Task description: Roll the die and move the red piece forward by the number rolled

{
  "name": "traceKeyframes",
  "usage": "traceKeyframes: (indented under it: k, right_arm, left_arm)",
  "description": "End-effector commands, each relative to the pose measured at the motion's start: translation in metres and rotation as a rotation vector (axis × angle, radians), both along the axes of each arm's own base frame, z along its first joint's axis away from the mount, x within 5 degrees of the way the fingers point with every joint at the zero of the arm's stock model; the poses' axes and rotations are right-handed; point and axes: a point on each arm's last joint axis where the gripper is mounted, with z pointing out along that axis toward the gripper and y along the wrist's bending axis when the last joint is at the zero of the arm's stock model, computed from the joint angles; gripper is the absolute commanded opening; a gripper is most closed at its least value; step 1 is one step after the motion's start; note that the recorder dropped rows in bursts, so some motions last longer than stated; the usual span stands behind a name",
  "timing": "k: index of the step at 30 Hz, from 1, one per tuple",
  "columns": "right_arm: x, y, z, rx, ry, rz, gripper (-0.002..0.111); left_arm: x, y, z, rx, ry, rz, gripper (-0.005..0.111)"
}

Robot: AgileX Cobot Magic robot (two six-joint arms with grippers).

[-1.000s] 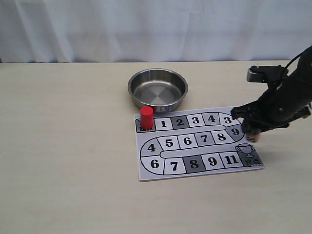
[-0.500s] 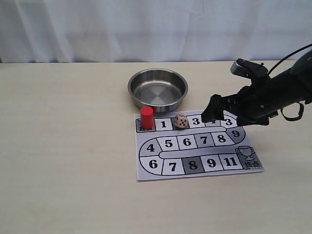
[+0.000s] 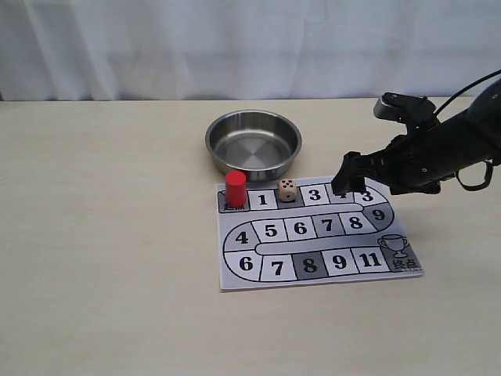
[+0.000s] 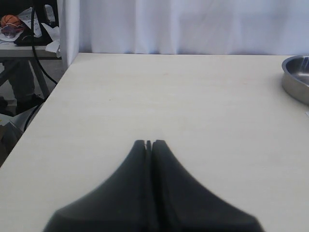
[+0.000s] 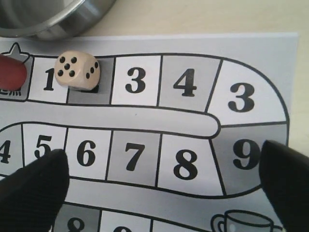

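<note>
Pale table (image 3: pixel 117 235), white curtain (image 3: pixel 235 47) behind; we see the numbered board (image 3: pixel 270 247) under the right gripper (image 5: pixel 159 181), jaws apart, empty. Beyond its fingertips the red piece (image 3: pixel 235 188) stands on the start square, and between the two the die (image 5: pixel 77 71) rests on square 2, five up. Roll looks done to us; moving red five squares is left.

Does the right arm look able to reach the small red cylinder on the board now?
Probably yes. The open right gripper hangs over the printed paper board, and only the small beige die sits between it and the small red cylinder, low enough to pass over.
</note>
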Motion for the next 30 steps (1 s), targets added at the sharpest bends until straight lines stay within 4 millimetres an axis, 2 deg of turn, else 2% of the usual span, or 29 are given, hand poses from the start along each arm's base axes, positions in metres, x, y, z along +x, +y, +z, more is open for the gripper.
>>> traceKeyframes:
  k: [1,4,6,12,14,15,17,22,26,30]
  right_arm:
    - [0.0,-0.003,-0.002,-0.011,-0.003,-0.011,0.106]
    - [0.0,-0.003,-0.002,-0.002,0.004,-0.03,0.103]
    - [0.0,-0.001,-0.002,-0.002,0.004,-0.025,0.094]
    - [-0.003,0.021,0.0,-0.002,-0.002,0.035,0.044]
    - [-0.003,0.035,0.003,-0.001,-0.014,0.073,0.028]
    - [-0.004,0.05,0.005,-0.001,-0.027,0.111,0.014]
    - [-0.006,0.065,0.006,-0.009,-0.06,0.14,0.004]
    - [-0.005,0.088,0.001,-0.001,-0.029,0.185,0.004]
    - [0.016,0.085,-0.01,-0.134,0.121,0.115,0.004]
    - [0.027,0.094,-0.02,-0.189,0.141,0.145,0.004]
  left_arm:
    - [0.0,0.0,0.004,-0.006,-0.024,0.001,0.0]
    - [0.0,0.0,0.004,-0.006,-0.024,0.001,0.0]
    - [0.0,0.0,0.004,-0.006,-0.024,0.001,0.0]
    - [0.0,0.0,0.004,-0.006,-0.024,0.001,0.0]
    - [0.0,0.0,0.004,-0.006,-0.024,0.001,0.0]
    - [0.0,0.0,0.004,-0.006,-0.024,0.001,0.0]
    - [0.0,0.0,0.004,-0.006,-0.024,0.001,0.0]
    - [0.0,0.0,0.004,-0.006,-0.024,0.001,0.0]
    - [0.0,0.0,0.004,-0.006,-0.024,0.001,0.0]
    - [0.0,0.0,0.004,-0.006,-0.024,0.001,0.0]
